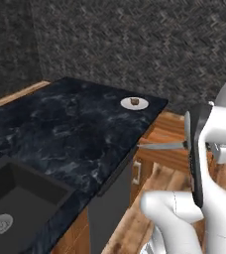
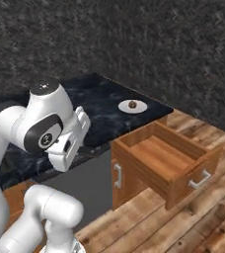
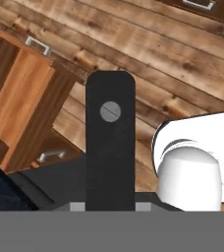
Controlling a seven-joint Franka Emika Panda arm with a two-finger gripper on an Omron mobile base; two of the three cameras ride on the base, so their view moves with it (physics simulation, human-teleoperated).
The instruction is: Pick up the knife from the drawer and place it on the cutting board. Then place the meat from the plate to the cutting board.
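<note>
My gripper (image 1: 188, 145) is shut on the knife (image 1: 160, 146). Its grey blade sticks out level to the left, toward the counter's edge. In the hand view the knife's dark handle (image 3: 110, 147), with a round rivet, rises from between my gripper (image 3: 110, 204). The drawer (image 2: 164, 157) of reddish-brown wood stands pulled open and looks empty; it also shows as drawer (image 1: 168, 128) and drawer (image 3: 20, 106). A small white plate (image 1: 141, 103) near the counter's far right corner carries the brown meat (image 1: 134, 101), also seen as plate (image 2: 138, 107) and meat (image 2: 132, 104). The cutting board is out of view.
The dark marble counter (image 1: 70, 129) runs left to a black sink (image 1: 11, 203) with a round drain. A dark panel (image 1: 110, 208) sits under the counter edge. Wooden plank floor (image 2: 183, 217) lies below the drawer. A grey brick wall (image 2: 159, 54) stands behind.
</note>
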